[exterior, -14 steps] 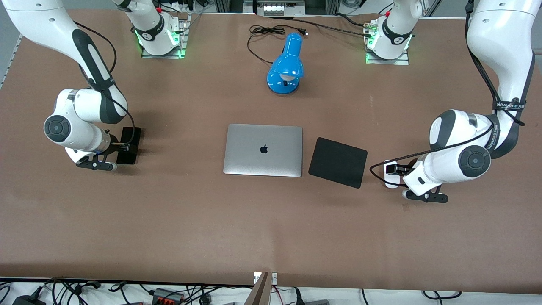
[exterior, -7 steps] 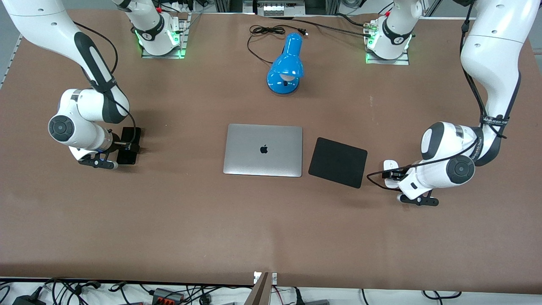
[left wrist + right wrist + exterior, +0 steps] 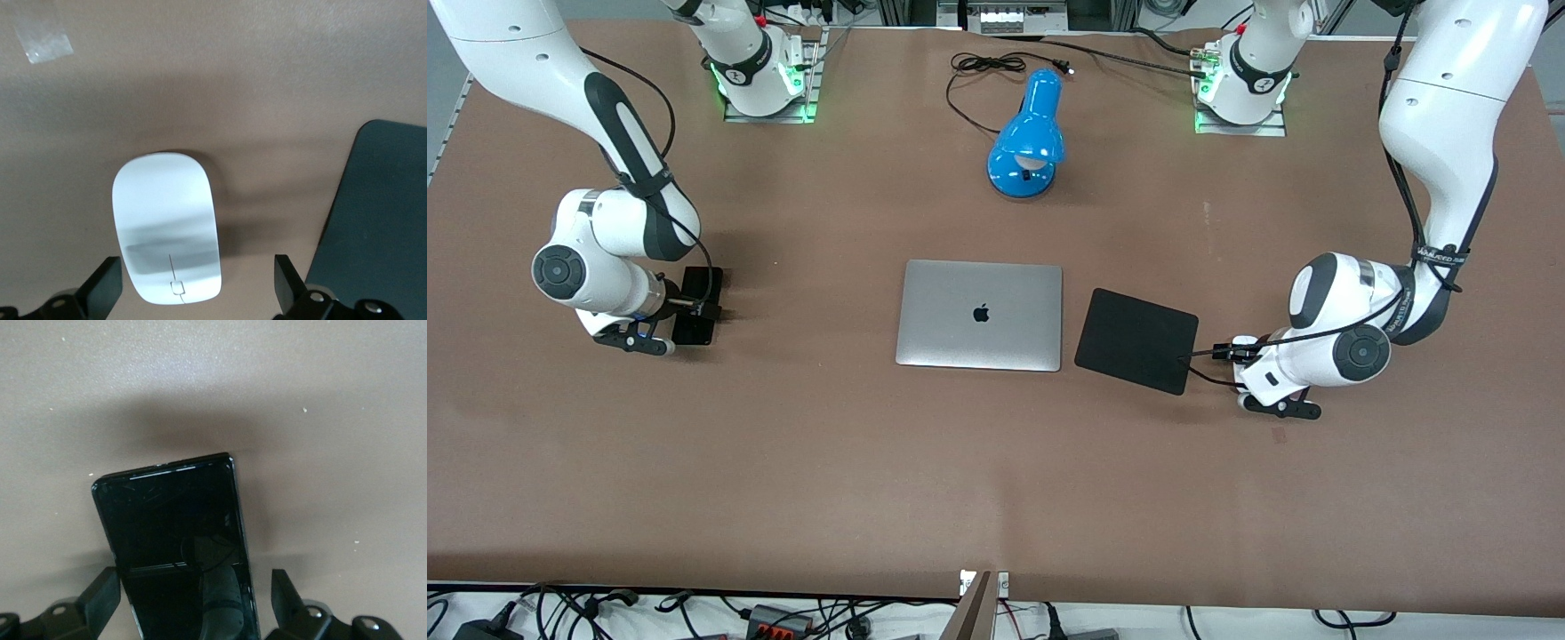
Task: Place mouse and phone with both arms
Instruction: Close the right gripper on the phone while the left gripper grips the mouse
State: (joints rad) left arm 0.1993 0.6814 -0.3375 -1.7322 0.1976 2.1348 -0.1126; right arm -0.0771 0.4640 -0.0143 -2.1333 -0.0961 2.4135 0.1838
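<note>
Treat the small white oval mouse [image 3: 167, 227] as light and slick; it lies on the brown table [image 3: 996, 462] beside the black square mouse pad [image 3: 1136, 340], between the left gripper's [image 3: 193, 287] spread fingers; grip its long sides. The slim black glossy phone [image 3: 177, 540], thin and fragile, lies at the right arm's end, between the right gripper's [image 3: 193, 603] spread fingers; pinch its long edges.

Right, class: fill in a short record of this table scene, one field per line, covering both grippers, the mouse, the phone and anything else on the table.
left gripper: open, fingers either side of the mouse
mouse: white, flat on the table, beside the mouse pad
right gripper: open, fingers either side of the phone
phone: black, flat on the table, toward the right arm's end
laptop: closed, mid-table, beside the mouse pad
lamp: blue, farther from the front camera than the laptop
</note>
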